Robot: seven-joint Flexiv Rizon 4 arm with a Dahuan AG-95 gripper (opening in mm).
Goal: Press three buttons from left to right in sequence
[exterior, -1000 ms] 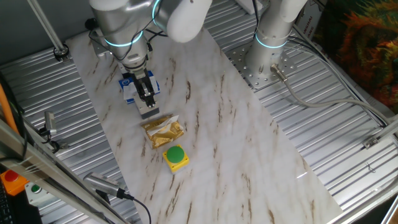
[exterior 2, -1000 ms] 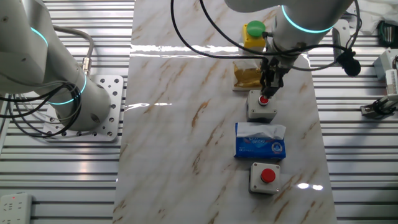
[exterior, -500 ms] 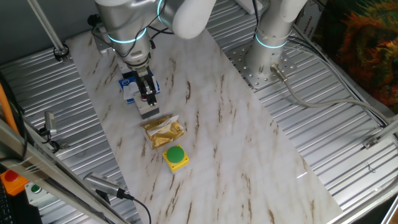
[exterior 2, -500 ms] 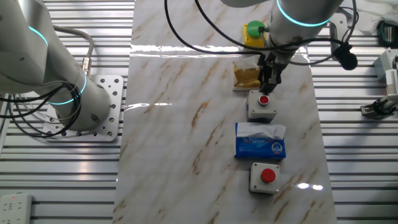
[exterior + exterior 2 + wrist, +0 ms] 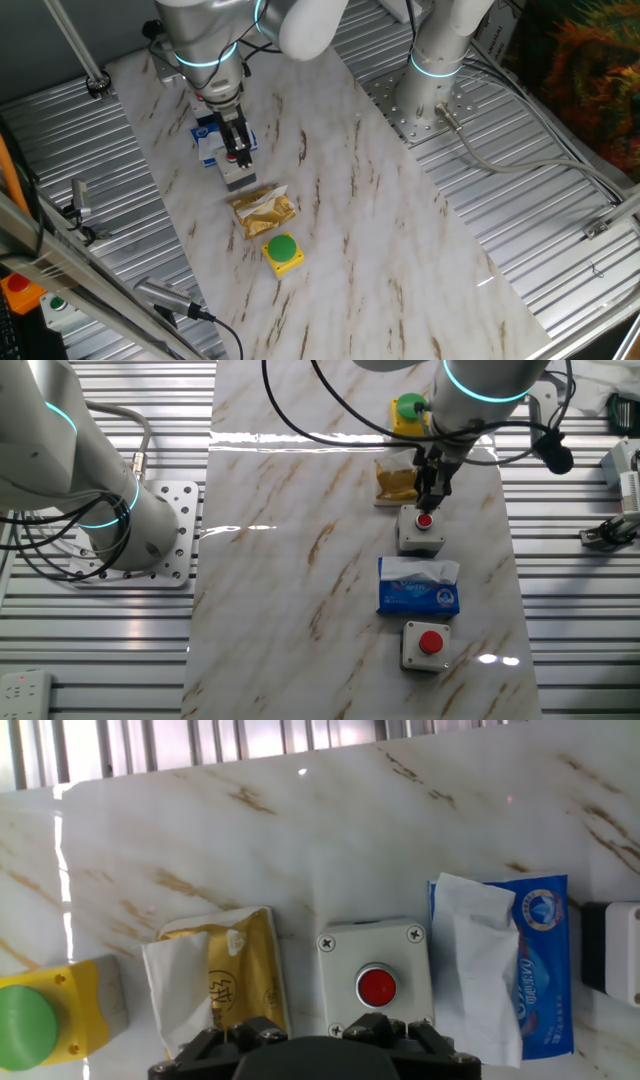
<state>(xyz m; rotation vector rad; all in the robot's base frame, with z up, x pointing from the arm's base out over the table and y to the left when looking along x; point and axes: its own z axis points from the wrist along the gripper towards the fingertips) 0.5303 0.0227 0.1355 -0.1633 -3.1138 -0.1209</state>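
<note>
Three buttons stand in a row along the marble table. Nearest in the other fixed view is a grey-white box with a red cap (image 5: 424,644); it shows cut off at the hand view's right edge (image 5: 612,948). The middle grey-white box with a red cap (image 5: 421,528) (image 5: 377,985) (image 5: 238,178) lies just under my gripper (image 5: 432,500) (image 5: 240,155), whose tips hang slightly above the cap. The yellow box with a green dome (image 5: 408,412) (image 5: 283,252) (image 5: 30,1020) is last. The hand's dark housing (image 5: 315,1055) shows in the hand view, with the two dark fingers at the bottom.
A blue tissue pack (image 5: 418,590) (image 5: 510,960) lies between the two red-capped boxes. A crinkled gold packet (image 5: 397,478) (image 5: 264,210) (image 5: 225,982) lies between the middle box and the yellow one. A second arm's base (image 5: 150,530) stands beside the marble. Ribbed metal surrounds the table.
My gripper has lifted a little off the middle button's red cap and drifted slightly toward the gold packet. The buttons and packets stay where they were.
</note>
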